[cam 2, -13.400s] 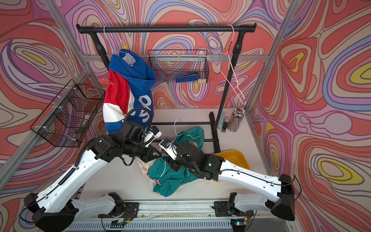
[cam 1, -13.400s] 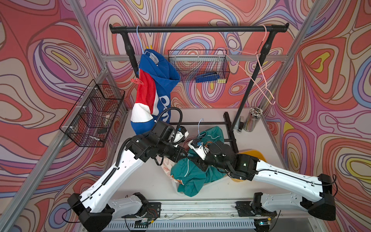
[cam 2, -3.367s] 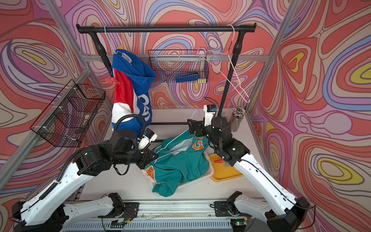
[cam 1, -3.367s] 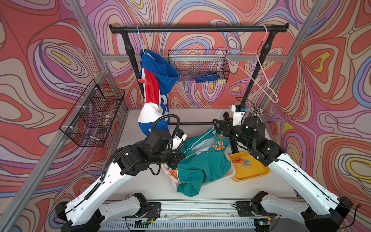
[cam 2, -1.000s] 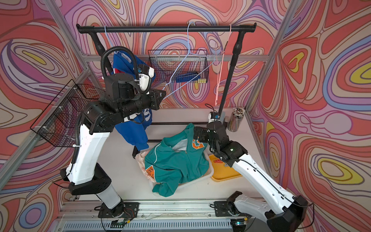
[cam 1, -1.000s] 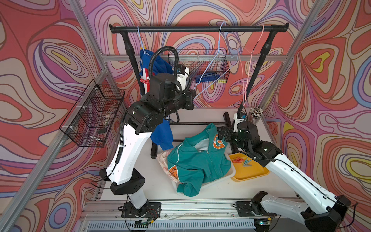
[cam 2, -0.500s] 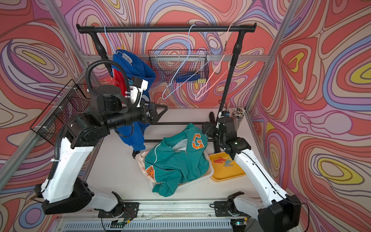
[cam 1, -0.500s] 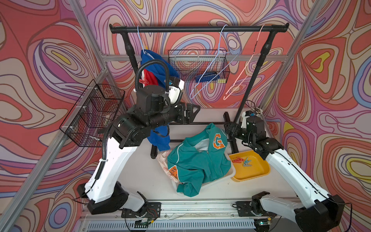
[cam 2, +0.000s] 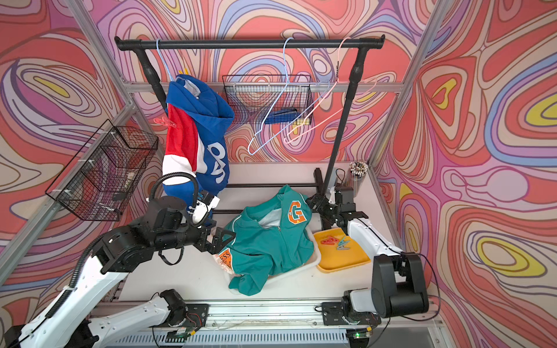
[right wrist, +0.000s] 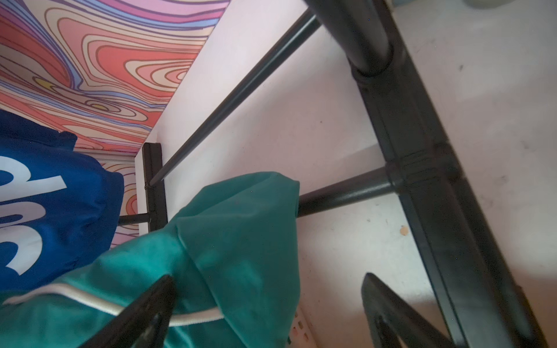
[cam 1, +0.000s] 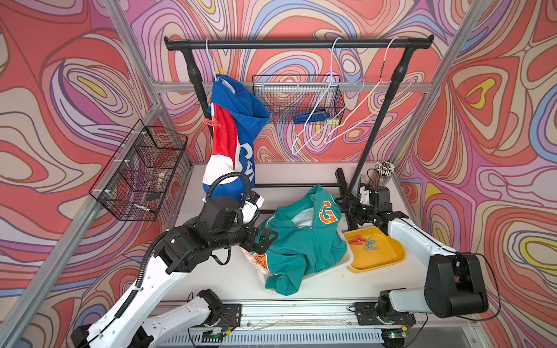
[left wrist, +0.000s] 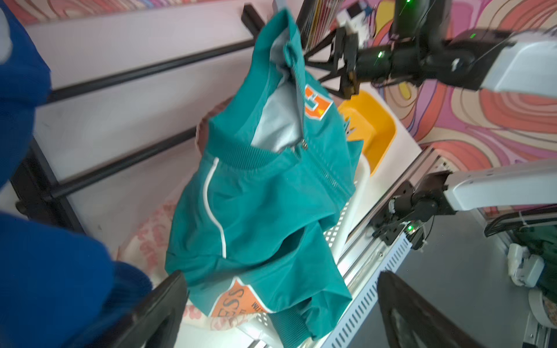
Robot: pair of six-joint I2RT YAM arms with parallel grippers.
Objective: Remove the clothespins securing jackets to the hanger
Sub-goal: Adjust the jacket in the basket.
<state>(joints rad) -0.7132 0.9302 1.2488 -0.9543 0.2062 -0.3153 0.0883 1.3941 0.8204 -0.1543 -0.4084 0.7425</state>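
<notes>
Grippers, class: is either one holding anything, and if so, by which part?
Nothing is held. The left gripper and the right gripper both stand open and empty, one on each side of the teal jacket.

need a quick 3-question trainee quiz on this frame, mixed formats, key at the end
1. True or false: a red clothespin is clipped on the blue jacket that hangs from the rail.
2. The loose clothespins lie: A) on the rail B) in the yellow tray C) in the blue jacket's hood.
3. Fill in: ___ bare hangers hang on the rail.

Key: 1 true; 2 B; 3 two.
</notes>
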